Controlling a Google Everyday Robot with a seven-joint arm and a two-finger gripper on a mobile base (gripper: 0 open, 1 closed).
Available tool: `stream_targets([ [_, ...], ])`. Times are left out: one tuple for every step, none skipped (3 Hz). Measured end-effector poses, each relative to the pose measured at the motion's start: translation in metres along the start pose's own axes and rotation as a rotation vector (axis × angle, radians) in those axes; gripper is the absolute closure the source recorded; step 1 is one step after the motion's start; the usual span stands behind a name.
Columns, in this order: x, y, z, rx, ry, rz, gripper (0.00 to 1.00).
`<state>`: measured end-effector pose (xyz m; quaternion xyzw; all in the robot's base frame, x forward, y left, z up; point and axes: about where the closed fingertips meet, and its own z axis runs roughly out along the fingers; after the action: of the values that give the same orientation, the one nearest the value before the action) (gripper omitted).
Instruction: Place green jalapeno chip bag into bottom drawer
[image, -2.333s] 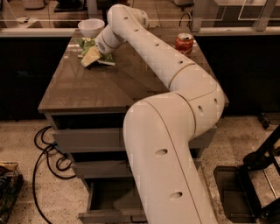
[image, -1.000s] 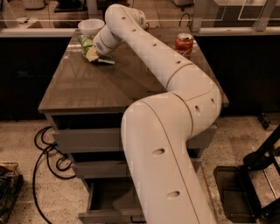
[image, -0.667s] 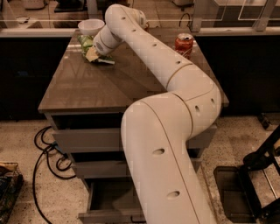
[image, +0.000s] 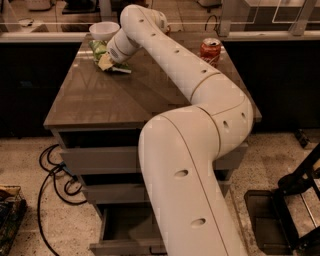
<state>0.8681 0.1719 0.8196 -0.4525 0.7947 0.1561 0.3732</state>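
The green jalapeno chip bag (image: 98, 49) lies at the far left of the cabinet top (image: 95, 105), just in front of a white bowl. My gripper (image: 108, 63) is down at the bag's near right edge and seems to touch it; my arm hides part of the bag. The bottom drawer (image: 121, 236) is pulled open below the cabinet front. Its grey inside shows, and my arm hides its right side.
A white bowl (image: 104, 30) stands behind the bag at the back left. A red soda can (image: 210, 50) stands at the back right of the top. Black cables (image: 55, 175) lie on the floor at the left. A dark stand (image: 295, 200) is at the right.
The gripper has shifted slightly left and back, closer against the chip bag. It has held nearly still over the last second.
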Motion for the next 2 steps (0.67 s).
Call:
stream_targets([
  [0.0001,0.0001,-0.0009,0.001,0.0,0.0,1.0],
  [-0.0014,0.0003,-0.0023,0.004,0.001,-0.004,1.0],
])
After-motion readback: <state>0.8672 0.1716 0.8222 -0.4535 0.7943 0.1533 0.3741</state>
